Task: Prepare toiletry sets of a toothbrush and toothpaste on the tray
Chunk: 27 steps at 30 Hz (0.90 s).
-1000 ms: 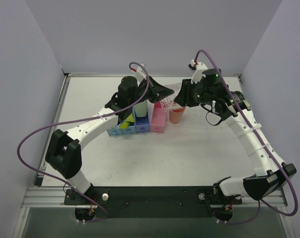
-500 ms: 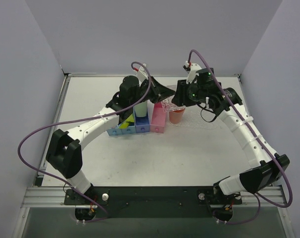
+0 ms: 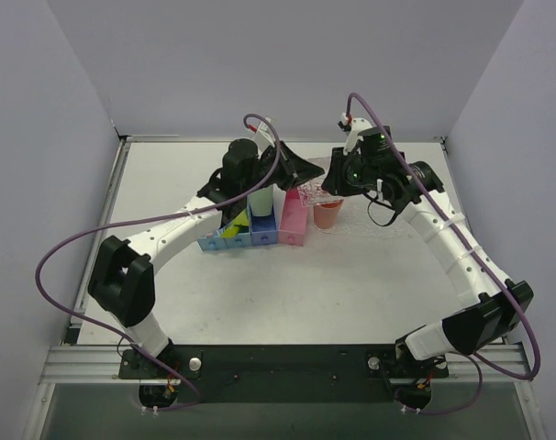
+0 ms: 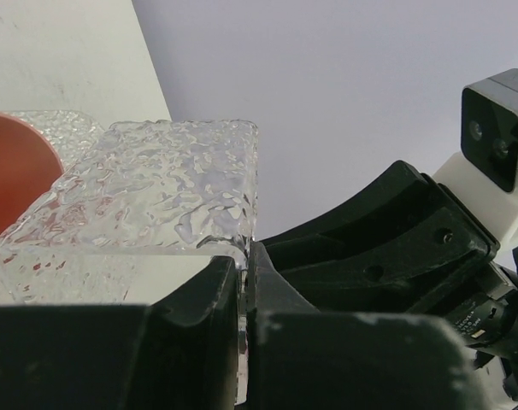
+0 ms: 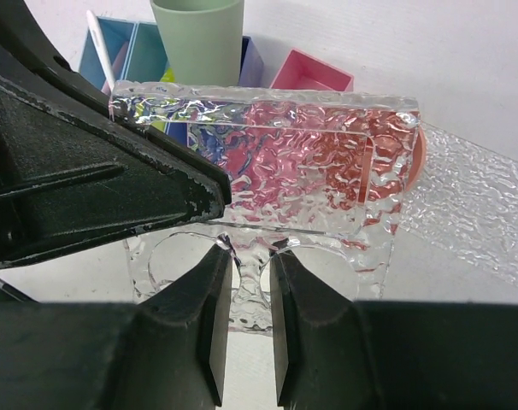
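The left gripper (image 4: 244, 265) is clenched on one edge of the tray (image 4: 173, 179). The tray is off the table, tipped up on edge above the containers near the middle of the far edge. The right gripper (image 5: 249, 265) straddles another edge of it, the one with round cut-outs. Its jaws are narrow, but I cannot tell whether they bite yet.

This looks like a hand-over or a two-handed carry. I would have the right fingers seat fully on the rim before the left lets go (thin slick plastic will pivot on a shallow pinch). Then swing the tray clear of the cups and lay it flat on bare table.

- **Blue bins** (image 3: 237, 243), leftmost: these hold the lime-yellow toothpaste (image 3: 230, 229) and a leaning toothbrush (image 5: 99, 43).
- **Green cup** (image 5: 199, 38): it stands at the bins, in one or just behind I cannot tell, and its inside is hidden.
- **Pink box** (image 3: 294, 236): it sits next along, and I cannot make out what is in it.
- **Orange cup** (image 3: 328, 216): it stands just right of the pink box, and nothing shows in the part visible.
- **Second clear tray** (image 5: 481, 196): it lies flat beyond the orange cup.
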Motion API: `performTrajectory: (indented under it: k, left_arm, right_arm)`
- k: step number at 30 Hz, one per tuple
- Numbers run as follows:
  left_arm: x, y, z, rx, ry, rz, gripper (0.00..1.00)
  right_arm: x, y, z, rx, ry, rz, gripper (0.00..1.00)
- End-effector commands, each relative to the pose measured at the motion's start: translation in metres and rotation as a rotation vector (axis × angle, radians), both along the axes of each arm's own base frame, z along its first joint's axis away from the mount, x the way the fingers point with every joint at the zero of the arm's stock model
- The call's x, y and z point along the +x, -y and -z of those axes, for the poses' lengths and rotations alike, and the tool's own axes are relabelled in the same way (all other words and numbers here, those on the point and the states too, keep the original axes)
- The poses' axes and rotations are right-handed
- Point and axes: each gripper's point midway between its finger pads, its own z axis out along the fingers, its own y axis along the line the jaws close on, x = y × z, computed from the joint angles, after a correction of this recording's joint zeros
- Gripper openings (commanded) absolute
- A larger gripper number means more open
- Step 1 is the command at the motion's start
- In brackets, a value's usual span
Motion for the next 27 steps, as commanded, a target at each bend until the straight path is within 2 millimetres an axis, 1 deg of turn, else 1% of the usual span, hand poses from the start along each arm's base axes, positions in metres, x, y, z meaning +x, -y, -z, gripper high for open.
performTrajectory:
  k: [1,3,4,6,7,9,11,12,13,14,15,16,17,18,19,20,21,22,23,24,25,26,27]
  left_arm:
    - [-0.009,0.007,-0.063,-0.107,0.131,0.053,0.19]
    - [-0.007,0.008,-0.056,-0.067,0.128,0.05,0.27]
    - [-0.006,0.007,-0.059,-0.056,0.135,0.045,0.35]
    - [-0.004,0.005,-0.054,-0.03,0.133,0.039,0.42]
    - [-0.003,0.005,-0.054,-0.026,0.136,0.036,0.45]
    - [-0.002,0.003,-0.055,-0.017,0.146,0.036,0.56]
    - [-0.001,0.002,-0.055,-0.001,0.165,0.039,0.63]
    - [-0.001,0.001,-0.057,0.004,0.176,0.039,0.65]
    - [-0.001,0.001,-0.055,0.018,0.173,0.041,0.65]
    - [-0.001,0.0,-0.053,0.04,0.194,0.043,0.66]
    - [-0.002,-0.001,-0.057,0.052,0.211,0.043,0.66]
    - [-0.003,-0.003,-0.053,0.082,0.205,0.042,0.66]
    - [-0.002,-0.007,-0.053,0.117,0.246,0.032,0.66]
    - [-0.004,-0.012,-0.057,0.136,0.268,0.02,0.66]
    - [-0.005,-0.016,-0.046,0.186,0.251,0.013,0.66]
    - [-0.002,-0.023,-0.043,0.238,0.29,-0.015,0.66]
    - [-0.003,-0.03,-0.046,0.264,0.31,-0.032,0.66]
    - [-0.003,-0.037,-0.037,0.323,0.322,-0.042,0.66]
    - [0.001,-0.044,-0.034,0.355,0.328,-0.077,0.66]
    - [0.0,-0.052,-0.03,0.388,0.323,-0.091,0.66]
    - [0.003,-0.06,-0.027,0.415,0.331,-0.11,0.67]
    - [0.007,-0.068,-0.023,0.433,0.323,-0.137,0.67]
    - [0.006,-0.075,-0.016,0.45,0.309,-0.148,0.67]
  right_arm:
    - [0.008,0.013,-0.029,-0.019,0.115,0.081,0.0]
    - [0.009,0.02,-0.034,-0.029,0.143,0.103,0.0]
    - [0.012,0.026,-0.038,-0.04,0.167,0.13,0.0]
    - [0.014,0.031,-0.047,-0.044,0.199,0.148,0.0]
    - [0.016,0.033,-0.05,-0.046,0.212,0.159,0.0]
    - [0.02,0.039,-0.06,-0.037,0.242,0.182,0.0]
    - [0.024,0.048,-0.065,-0.039,0.255,0.211,0.0]
    - [0.026,0.052,-0.065,-0.036,0.251,0.224,0.0]
    - [0.028,0.056,-0.066,-0.033,0.251,0.24,0.0]
    - [0.032,0.067,-0.065,-0.031,0.246,0.273,0.0]
    - [0.034,0.072,-0.066,-0.026,0.244,0.291,0.0]
    - [0.034,0.078,-0.066,-0.02,0.241,0.311,0.0]
    - [0.036,0.091,-0.065,-0.028,0.238,0.343,0.0]
    - [0.036,0.096,-0.064,-0.033,0.234,0.357,0.0]
    - [0.035,0.101,-0.06,-0.039,0.224,0.367,0.0]
    - [0.036,0.114,-0.055,-0.065,0.212,0.407,0.0]
    - [0.036,0.118,-0.051,-0.079,0.203,0.415,0.0]
    - [0.035,0.122,-0.042,-0.1,0.186,0.422,0.0]
    - [0.035,0.126,-0.035,-0.111,0.171,0.432,0.0]
    - [0.034,0.131,-0.03,-0.115,0.159,0.445,0.0]
    - [0.034,0.134,-0.022,-0.114,0.138,0.457,0.0]
    - [0.033,0.136,-0.008,-0.121,0.105,0.46,0.0]
    - [0.032,0.139,-0.001,-0.12,0.085,0.467,0.0]
